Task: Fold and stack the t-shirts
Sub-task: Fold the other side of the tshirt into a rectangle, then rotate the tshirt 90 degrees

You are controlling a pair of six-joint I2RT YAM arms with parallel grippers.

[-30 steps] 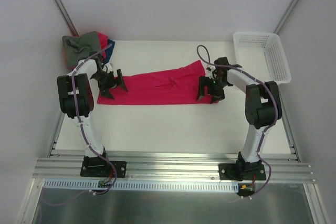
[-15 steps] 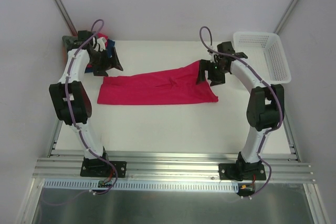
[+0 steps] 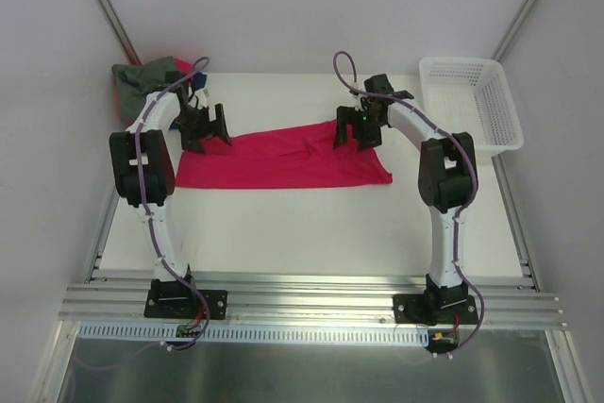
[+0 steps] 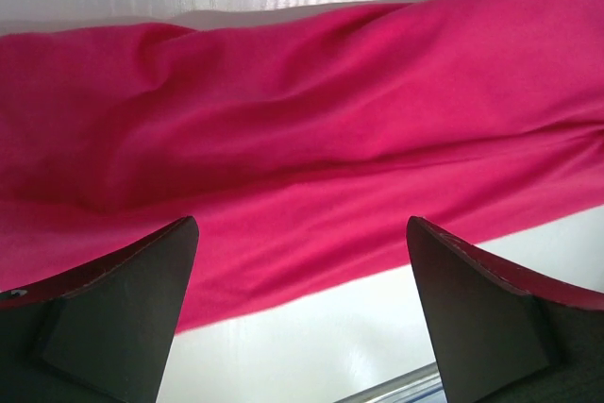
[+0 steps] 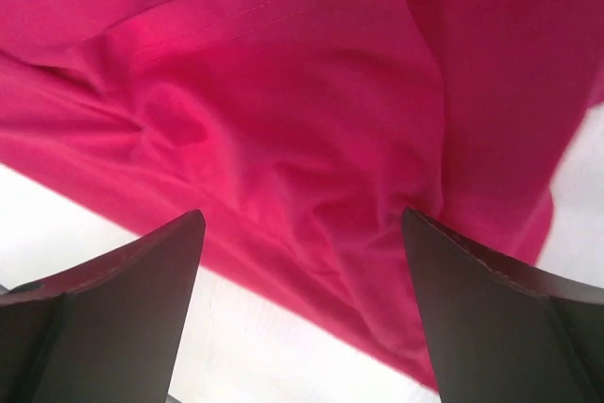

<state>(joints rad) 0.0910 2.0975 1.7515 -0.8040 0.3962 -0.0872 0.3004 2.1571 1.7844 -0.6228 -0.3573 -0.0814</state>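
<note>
Crimson-red t-shirt [image 3: 283, 158] flat in a long band across the table [image 3: 283, 224]. Left jaws spread wide, empty, above its left end. Right jaws likewise released, empty, above its far right part. Grey-green t-shirt [image 3: 142, 77] bunched at far left corner.

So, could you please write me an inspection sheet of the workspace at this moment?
Surface: white table, mostly bare.
Job's things: red shirt spread in a long strip mid-table; shirt pile at the far left corner, grey-green on top.
Clutter: white basket at far right, looks empty.
Tools: left tool and right tool open, over the red shirt's far edge, holding nothing.
Cables: purple cables along both arms; one loops above the right arm.
Surroundings: white walls; metal rails at the near edge.
</note>
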